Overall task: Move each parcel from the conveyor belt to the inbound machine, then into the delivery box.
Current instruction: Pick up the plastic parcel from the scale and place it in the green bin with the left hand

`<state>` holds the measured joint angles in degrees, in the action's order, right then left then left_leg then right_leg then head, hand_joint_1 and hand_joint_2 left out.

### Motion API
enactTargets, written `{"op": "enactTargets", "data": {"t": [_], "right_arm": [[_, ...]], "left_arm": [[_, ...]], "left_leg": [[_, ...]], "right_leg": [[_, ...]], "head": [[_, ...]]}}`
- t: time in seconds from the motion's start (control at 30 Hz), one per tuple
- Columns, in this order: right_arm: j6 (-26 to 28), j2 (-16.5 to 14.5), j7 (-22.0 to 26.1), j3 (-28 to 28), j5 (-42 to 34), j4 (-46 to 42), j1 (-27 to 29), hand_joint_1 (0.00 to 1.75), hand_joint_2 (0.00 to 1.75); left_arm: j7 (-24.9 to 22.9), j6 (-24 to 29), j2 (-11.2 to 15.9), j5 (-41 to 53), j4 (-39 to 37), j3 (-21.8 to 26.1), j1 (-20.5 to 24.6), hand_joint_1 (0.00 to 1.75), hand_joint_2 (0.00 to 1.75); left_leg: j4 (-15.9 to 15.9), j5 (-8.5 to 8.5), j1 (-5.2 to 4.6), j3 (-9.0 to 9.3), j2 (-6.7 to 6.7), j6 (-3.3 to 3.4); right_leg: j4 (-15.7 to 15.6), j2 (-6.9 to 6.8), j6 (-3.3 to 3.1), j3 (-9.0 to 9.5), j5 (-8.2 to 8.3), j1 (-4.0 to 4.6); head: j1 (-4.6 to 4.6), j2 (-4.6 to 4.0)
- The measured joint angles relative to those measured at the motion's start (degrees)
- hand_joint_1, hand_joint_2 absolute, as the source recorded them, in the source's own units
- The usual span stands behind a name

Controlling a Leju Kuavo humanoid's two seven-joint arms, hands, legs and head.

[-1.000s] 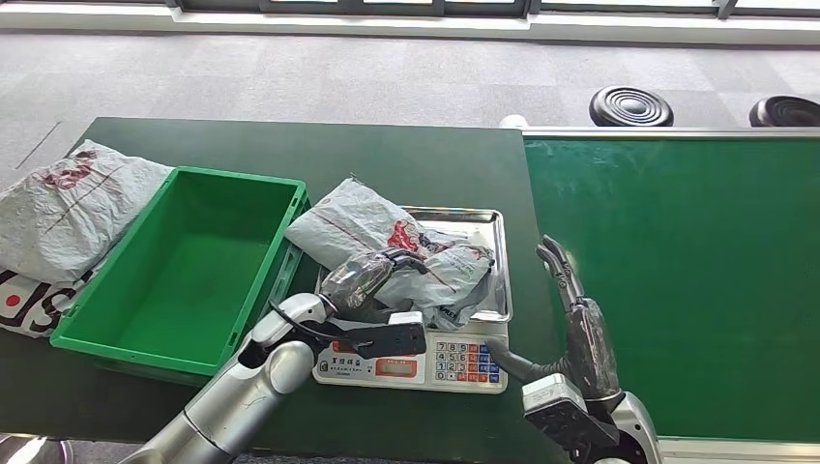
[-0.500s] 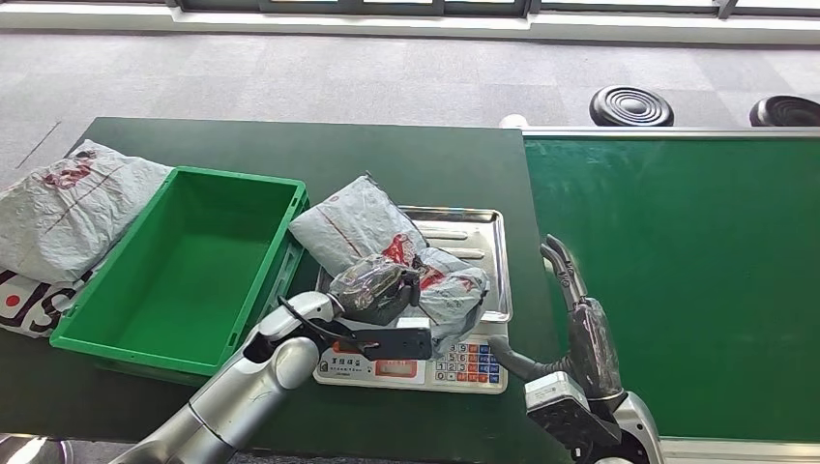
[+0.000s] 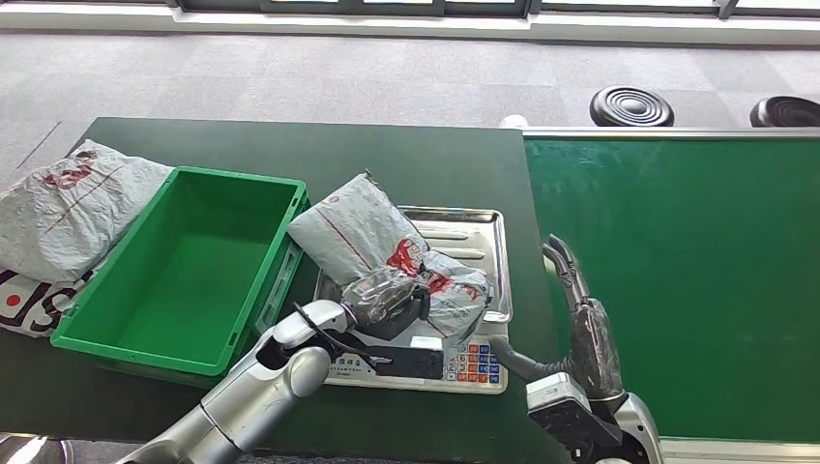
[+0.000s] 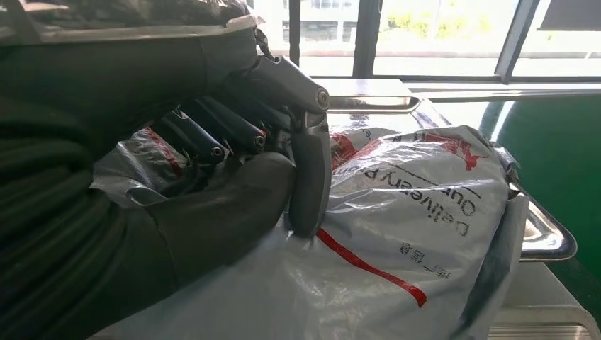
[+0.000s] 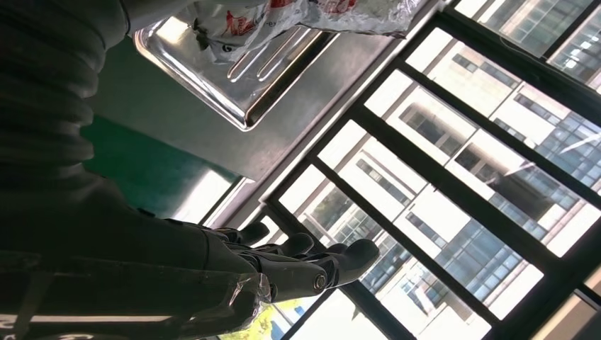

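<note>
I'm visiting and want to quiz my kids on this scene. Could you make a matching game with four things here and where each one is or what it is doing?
Things:
1. left hand
2. right hand
3. green crate
4. grey parcel

States:
A. lies on the scale's steel tray
B. grips the parcel
C. stands with nothing in it
D. holds nothing, fingers straight, beside the scale

Pairs: 1-B, 2-D, 3-C, 4-A
</note>
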<state>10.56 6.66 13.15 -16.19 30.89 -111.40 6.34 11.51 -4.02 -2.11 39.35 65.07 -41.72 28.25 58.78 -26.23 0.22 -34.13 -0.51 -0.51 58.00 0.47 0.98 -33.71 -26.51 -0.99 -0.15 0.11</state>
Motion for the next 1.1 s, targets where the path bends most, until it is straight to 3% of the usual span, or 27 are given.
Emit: {"op": "enactTargets", "data": {"t": [0.57, 0.93, 1.07, 1.1], "right_arm": [[-0.9, -0.6, 0.3, 0.0, 0.3, 0.0, 0.9, 0.0, 1.75], [-1.0, -0.7, 0.7, 0.0, 0.3, -0.4, 1.2, 0.0, 1.75], [-1.0, -0.7, 0.7, 0.0, 0.4, -0.6, 1.3, 0.0, 1.75], [-1.0, -0.7, 0.7, 0.0, 0.4, -0.6, 1.3, 0.0, 1.75]], "left_arm": [[-0.7, 5.1, 0.1, 4.9, 2.4, -0.2, -1.1, 0.0, 1.75], [-0.1, 4.7, 1.7, 4.5, 5.6, -0.2, -1.1, 0.0, 1.75], [0.1, 3.7, 2.0, 4.1, 5.9, -0.2, -1.1, 0.0, 0.0], [0.3, 3.2, 2.1, 4.0, 5.9, -0.2, -1.0, 0.0, 0.0]], "left_leg": [[0.0, 0.01, 0.0, 0.01, -0.02, 0.01], [0.0, 0.01, 0.0, 0.0, -0.02, 0.01], [0.0, 0.01, 0.0, 0.01, -0.02, 0.01], [0.0, 0.01, 0.0, 0.01, -0.02, 0.01]], "right_leg": [[0.0, -0.01, 0.0, 0.03, 0.0, 0.0], [0.0, 0.0, 0.0, 0.03, 0.0, 0.0], [0.0, 0.0, 0.0, 0.03, 0.0, 0.0], [0.0, 0.0, 0.0, 0.03, 0.0, 0.0]], "head": [[0.0, 0.0], [0.0, 0.0], [0.0, 0.0], [0.0, 0.0]]}}
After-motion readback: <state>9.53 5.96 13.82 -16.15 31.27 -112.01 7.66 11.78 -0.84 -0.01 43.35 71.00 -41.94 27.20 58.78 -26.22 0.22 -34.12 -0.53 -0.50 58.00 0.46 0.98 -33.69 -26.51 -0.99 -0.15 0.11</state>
